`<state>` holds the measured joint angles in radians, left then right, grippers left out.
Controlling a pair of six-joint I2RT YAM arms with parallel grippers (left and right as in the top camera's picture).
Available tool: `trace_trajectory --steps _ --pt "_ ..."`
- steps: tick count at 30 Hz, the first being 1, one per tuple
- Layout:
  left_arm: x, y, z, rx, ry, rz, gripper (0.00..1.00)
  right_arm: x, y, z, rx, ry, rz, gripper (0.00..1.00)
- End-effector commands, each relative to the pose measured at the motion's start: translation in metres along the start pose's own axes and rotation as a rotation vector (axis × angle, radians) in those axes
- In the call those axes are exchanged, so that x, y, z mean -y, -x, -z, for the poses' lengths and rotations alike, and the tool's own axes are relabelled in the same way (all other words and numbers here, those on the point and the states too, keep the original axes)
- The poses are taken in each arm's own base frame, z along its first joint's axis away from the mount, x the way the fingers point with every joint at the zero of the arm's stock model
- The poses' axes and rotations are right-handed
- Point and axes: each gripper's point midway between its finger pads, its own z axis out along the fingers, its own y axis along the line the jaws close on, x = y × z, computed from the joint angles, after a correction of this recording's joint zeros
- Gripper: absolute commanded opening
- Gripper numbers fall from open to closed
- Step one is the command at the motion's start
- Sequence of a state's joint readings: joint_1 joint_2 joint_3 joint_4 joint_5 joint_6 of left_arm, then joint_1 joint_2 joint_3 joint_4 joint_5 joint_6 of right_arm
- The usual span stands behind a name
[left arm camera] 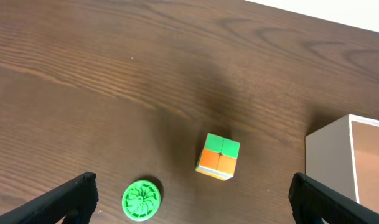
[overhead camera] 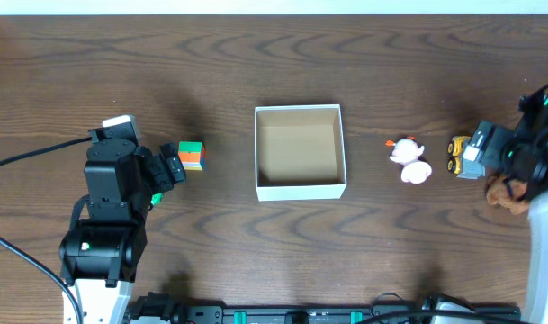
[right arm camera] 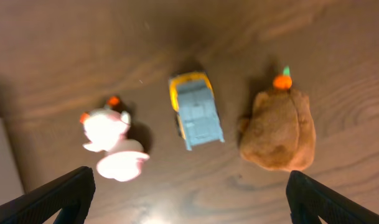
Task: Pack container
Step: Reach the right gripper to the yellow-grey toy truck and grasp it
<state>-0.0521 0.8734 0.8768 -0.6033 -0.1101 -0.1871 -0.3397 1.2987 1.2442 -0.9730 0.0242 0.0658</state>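
The container [overhead camera: 300, 190] is sitting open-topped at the middle of the wooden table [overhead camera: 256, 270], holding nothing, its tan floor showing bare between thin white walls. The left gripper [left arm camera: 190, 198] is hovering over the table to the box's left with its fingers spread wide apart and gripping nothing. Below it a colour-block cube [left arm camera: 218, 155] and a green ribbed disc [left arm camera: 141, 200] are lying near each other but not touching, the cube nearer the box. The right gripper [right arm camera: 189, 190] is hanging likewise spread and empty over three toys well to the box's right: a white-and-pink bird figure [right arm camera: 111, 140], a yellow-and-grey toy truck [right arm camera: 196, 110] and a brown plush lump with an orange tip [right arm camera: 278, 129], all apart from one another. To an onlooker the box is looking light and fairly stiff for cardboard, though its walls would probably be flexing under a hard pinch and the whole thing sliding on the smooth wood if nudged. Should it need moving, the sound hold appears to be a pinch over one wall's rim, near a corner where the folds are lending stiffness. No brand, label or legible writing is showing on the box or on any toy.
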Motion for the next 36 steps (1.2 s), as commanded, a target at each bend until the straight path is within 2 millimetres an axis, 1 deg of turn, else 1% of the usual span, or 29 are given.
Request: trace_trajectory --steps 1,4,9,14,18,22,23,24,30,36 --pt "-0.002 0.01 0.006 0.029 0.009 0.018 0.98 0.011 0.008 -0.022 -0.07 -0.007 0.022 0.99" --pt "-0.002 0.01 0.006 0.028 0.008 0.018 0.98 0.014 0.002 -0.051 -0.147 -0.013 0.038 0.99" --pt "-0.002 0.01 0.006 0.029 0.009 0.018 0.98 0.012 -0.014 -0.088 -0.256 0.004 0.056 0.99" --pt "-0.002 0.01 0.006 0.029 0.009 0.018 0.98 0.007 -0.027 -0.114 -0.33 0.014 0.074 0.99" --pt "-0.002 0.01 0.006 0.028 0.009 0.018 0.98 0.007 -0.026 -0.132 -0.335 0.015 0.083 0.99" --pt "-0.002 0.009 0.004 0.021 0.011 0.017 0.98 0.007 -0.03 -0.144 -0.352 0.02 0.099 0.99" --pt "-0.002 0.009 0.003 0.018 0.012 0.016 0.98 0.007 -0.031 -0.146 -0.359 0.02 0.1 0.98" --pt "-0.002 0.009 0.003 0.017 0.012 0.016 0.98 0.006 -0.032 -0.147 -0.361 0.024 0.099 0.94" --pt "-0.002 0.008 0.001 0.011 0.013 0.015 0.98 0.006 -0.025 -0.15 -0.331 0.026 0.098 0.79" --pt "-0.002 0.008 0.001 0.012 0.013 0.015 0.98 0.006 -0.018 -0.152 -0.302 0.025 0.099 0.76"
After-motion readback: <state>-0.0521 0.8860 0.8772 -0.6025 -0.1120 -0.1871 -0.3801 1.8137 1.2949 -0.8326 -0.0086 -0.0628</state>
